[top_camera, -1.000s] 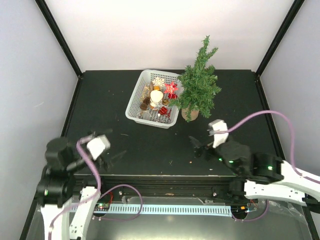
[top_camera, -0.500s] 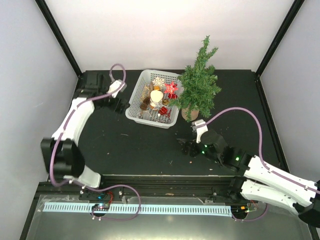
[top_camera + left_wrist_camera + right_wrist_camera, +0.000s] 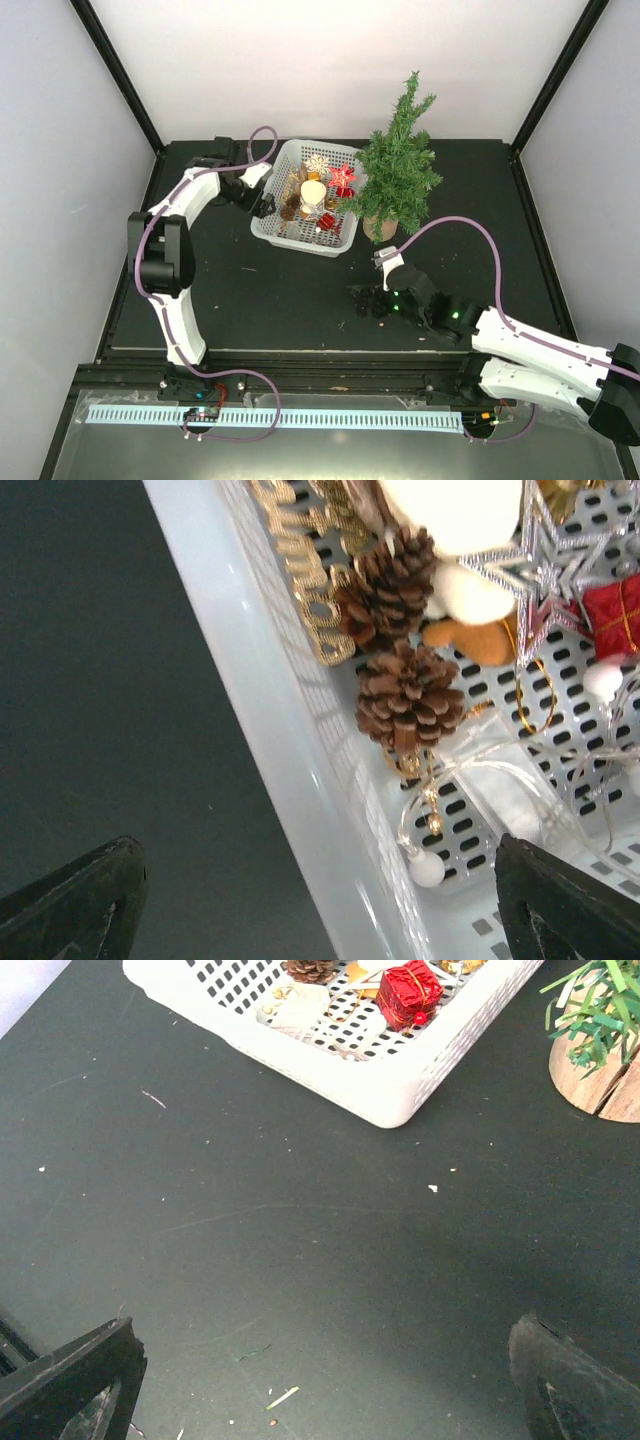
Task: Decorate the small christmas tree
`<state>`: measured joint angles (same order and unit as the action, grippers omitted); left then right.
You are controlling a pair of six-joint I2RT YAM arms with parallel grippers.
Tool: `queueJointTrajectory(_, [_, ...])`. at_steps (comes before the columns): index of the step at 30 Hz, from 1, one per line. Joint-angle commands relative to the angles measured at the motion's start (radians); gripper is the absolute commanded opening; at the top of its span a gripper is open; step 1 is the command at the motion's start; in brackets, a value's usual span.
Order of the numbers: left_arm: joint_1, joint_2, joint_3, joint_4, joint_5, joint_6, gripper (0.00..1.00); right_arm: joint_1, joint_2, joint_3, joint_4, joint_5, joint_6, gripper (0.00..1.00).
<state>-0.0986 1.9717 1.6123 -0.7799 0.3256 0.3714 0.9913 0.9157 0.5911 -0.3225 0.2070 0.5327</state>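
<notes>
The small christmas tree (image 3: 397,165) stands upright on its tan base (image 3: 380,229) at the back of the black table, right of a white basket (image 3: 300,242) of ornaments. My left gripper (image 3: 264,203) hangs open over the basket's left rim (image 3: 270,710), one finger outside and one inside. Below it lie two pine cones (image 3: 410,695), a white ball on clear string (image 3: 427,870), a silver star (image 3: 545,565) and a red gift box (image 3: 612,615). My right gripper (image 3: 364,300) is open and empty, low over bare table in front of the tree; its wrist view shows the basket corner (image 3: 390,1100) and tree base (image 3: 592,1072).
Black posts and white walls enclose the table on three sides. In the basket there are also a cream candle-like piece (image 3: 313,192), a red star (image 3: 343,179) and gold glitter lettering (image 3: 305,590). Small crumbs and a needle (image 3: 283,1397) dot the mat.
The left arm swung from the near left edge up to the basket's left rim. The right arm shifted slightly leftward over the table. Both grippers hold nothing.
</notes>
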Motion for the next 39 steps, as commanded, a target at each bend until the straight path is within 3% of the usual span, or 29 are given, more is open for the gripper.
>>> queueJointTrajectory(1, [-0.002,-0.049,-0.082,-0.020,0.005,-0.001,0.95,-0.005,0.023,-0.002,0.036,0.015,-0.006,1.00])
queueJointTrajectory(11, [0.011,-0.278,-0.478,0.059,-0.112,0.133,0.96,-0.005,0.027,0.012,0.033,-0.009,0.005,1.00])
queueJointTrajectory(12, [0.023,-0.369,-0.550,0.056,-0.127,0.169,0.96,-0.005,0.015,0.009,0.031,-0.012,0.010,1.00])
queueJointTrajectory(21, [0.154,-0.650,-0.779,0.010,-0.231,0.367,0.97,-0.004,0.001,0.018,0.027,-0.029,0.017,1.00])
queueJointTrajectory(27, [0.252,-0.756,-0.822,0.018,-0.293,0.503,0.99,-0.004,0.014,0.025,0.034,-0.043,0.008,1.00])
queueJointTrajectory(32, [0.352,-0.721,-0.782,0.035,-0.325,0.569,0.98,-0.004,0.017,0.023,0.037,-0.043,0.002,1.00])
queueJointTrajectory(37, [0.399,-0.712,-0.619,-0.068,-0.206,0.550,0.95,-0.005,0.025,0.007,0.063,-0.031,-0.005,1.00])
queueJointTrajectory(39, [0.395,-0.723,-0.540,-0.142,-0.066,0.547,0.89,-0.004,0.040,0.005,0.081,-0.032,-0.006,1.00])
